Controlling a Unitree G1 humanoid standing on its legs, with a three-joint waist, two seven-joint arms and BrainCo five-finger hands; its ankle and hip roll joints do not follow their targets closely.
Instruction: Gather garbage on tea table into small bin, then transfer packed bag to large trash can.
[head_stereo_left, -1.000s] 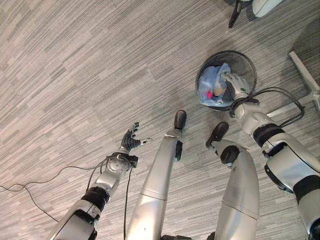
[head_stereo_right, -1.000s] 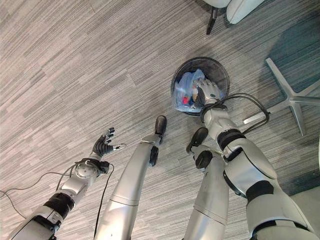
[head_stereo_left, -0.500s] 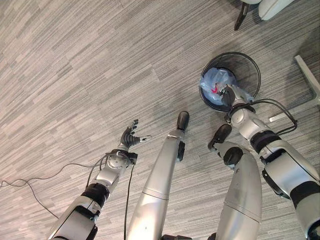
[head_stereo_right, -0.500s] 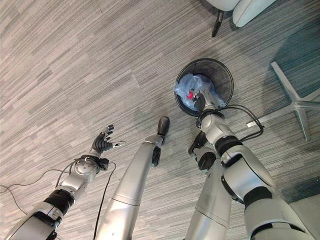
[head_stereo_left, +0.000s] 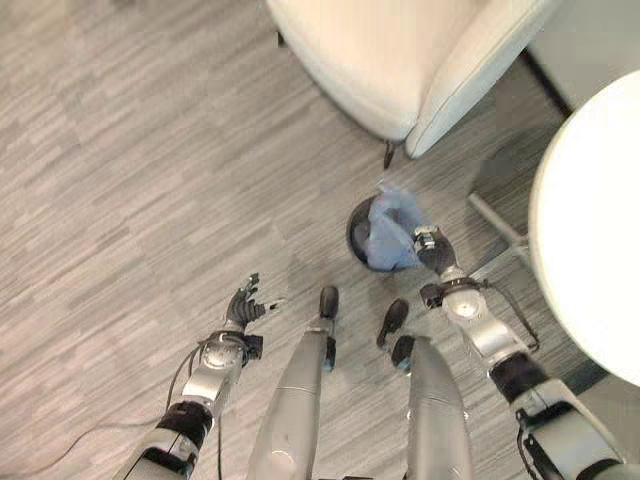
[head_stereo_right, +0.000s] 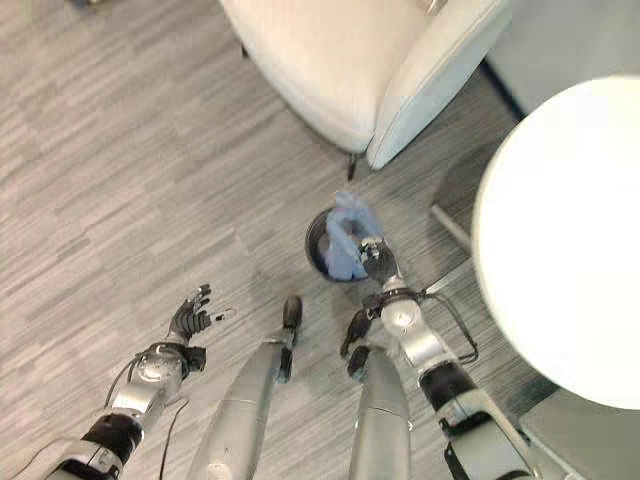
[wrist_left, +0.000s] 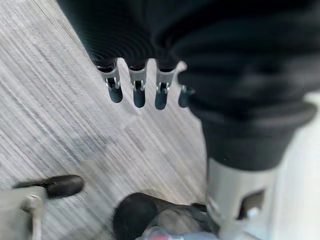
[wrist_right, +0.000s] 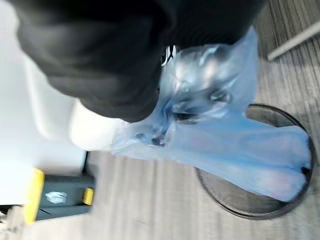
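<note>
Bag (head_stereo_left: 392, 232): blue, translucent plastic, partly drawn up out of the small bin (head_stereo_left: 358, 235), its lower part inside the rim, its bunched top raised above it. I log it as gripped at the top by my right hand. In the right wrist view the bag (wrist_right: 225, 145) stretches from the hand down into the bin (wrist_right: 260, 205).

Entries, left to right:

1. Left hand (head_stereo_left: 243, 304): over bare floor at near left, well apart from the bin. Fingers (wrist_left: 137, 92) straight and spread, nothing in them.

2. Floor (head_stereo_left: 130, 180): grey striped carpet, running under everything.

3. Small bin: round, dark wire mesh, standing on the floor at centre, just near of the armchair and left of the round surface.

4. Armchair (head_stereo_left: 400, 60): cream, at far centre, one dark leg (head_stereo_left: 388, 155) showing beside the bin.

5. Right hand (head_stereo_left: 432, 250): at the right side of the bin, fingers curled round the gathered top of the bag. In the right wrist view the plastic wraps over the fingers (wrist_right: 170, 52), so I cannot make out each one.

6. Round surface (head_stereo_left: 590, 220): white, at right, with a pale metal leg (head_stereo_left: 495, 218) beneath it reaching toward the bin.

7. Box (wrist_right: 60, 197): dark with yellow ends, on the floor, seen in the right wrist view.
</note>
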